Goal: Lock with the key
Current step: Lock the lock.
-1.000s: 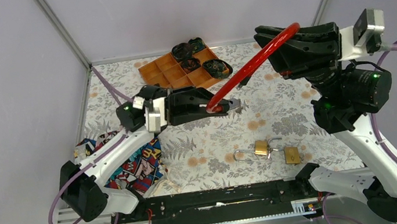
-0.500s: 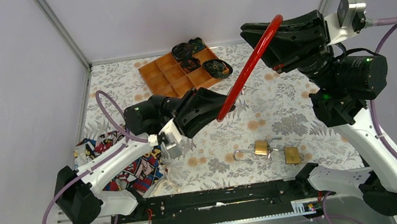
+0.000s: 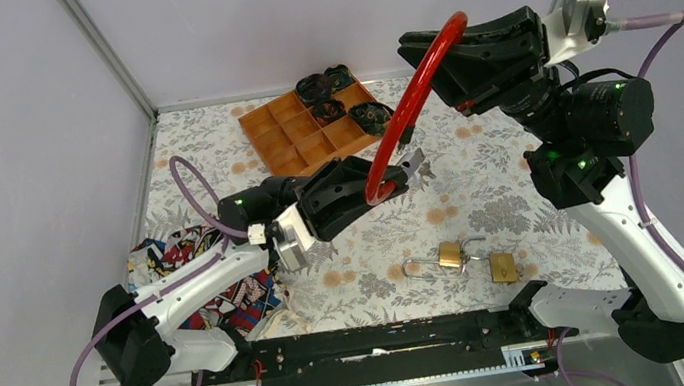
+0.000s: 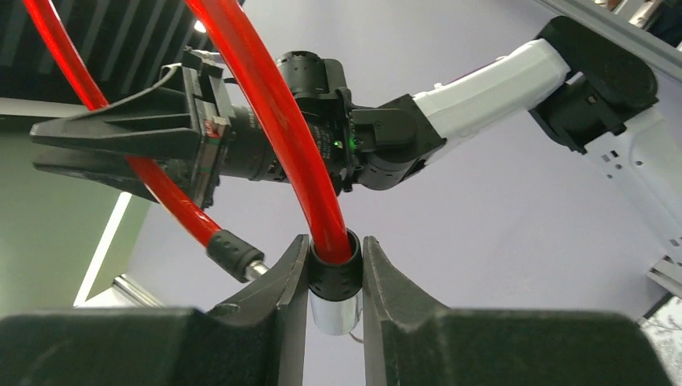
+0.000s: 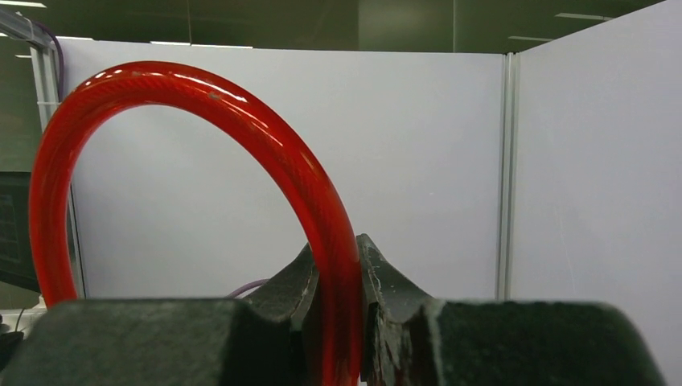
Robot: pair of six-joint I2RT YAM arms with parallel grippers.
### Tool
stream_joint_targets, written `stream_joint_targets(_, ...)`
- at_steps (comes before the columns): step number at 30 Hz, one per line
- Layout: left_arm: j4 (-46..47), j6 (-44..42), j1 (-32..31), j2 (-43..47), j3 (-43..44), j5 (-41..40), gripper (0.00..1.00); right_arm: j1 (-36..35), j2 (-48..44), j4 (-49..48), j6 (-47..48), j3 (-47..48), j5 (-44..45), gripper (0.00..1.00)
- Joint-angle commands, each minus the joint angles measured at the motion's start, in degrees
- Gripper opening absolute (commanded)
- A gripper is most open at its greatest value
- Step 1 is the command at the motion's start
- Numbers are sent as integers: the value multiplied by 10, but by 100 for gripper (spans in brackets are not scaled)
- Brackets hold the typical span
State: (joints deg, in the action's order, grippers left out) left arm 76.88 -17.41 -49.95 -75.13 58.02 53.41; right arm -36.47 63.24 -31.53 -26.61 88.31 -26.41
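Teamwork aloft: you've got a glossy red plastic-sleeved cable loop point(image 3: 402, 96) hanging above mid-table, betw. both arms. L gripper point(image 4: 335, 265) is pinched tight on its black end collar point(image 4: 336, 277) w/ silver metal tip. R gripper point(image 5: 338, 253) clamps the red tube higher up, toward the far-right corner. Two small brass padlocks point(image 3: 449, 256) lie by the near edge, right of centre.

no text, brand or number can be read anywhere. the print on the cloth point(image 3: 231, 294) at the worktop's left near corner and a small red sticker point(image 4: 213, 125) on the right gripper point(image 4: 48, 151) are too blurred.
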Motion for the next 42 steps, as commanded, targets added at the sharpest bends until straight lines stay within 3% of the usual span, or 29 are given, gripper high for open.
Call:
stream_joint_targets(1, 67, -13, -6, -1, 0, -45, 0, 1, -17, 1, 11, 27, 19, 0)
stream_joint_targets(16, 57, -33, -12, 0, -5, -72, 0, 1, -21, 33, 20, 60, 15, 0)
stream_joint_targets(20, 60, -29, -12, 2, -6, -70, 0, 0, -25, -2, 6, 37, 16, 0)
stream_joint_targets(42, 73, -57, -22, -3, -9, -112, 0, 0, -18, 2, -43, 1, 12, 0)
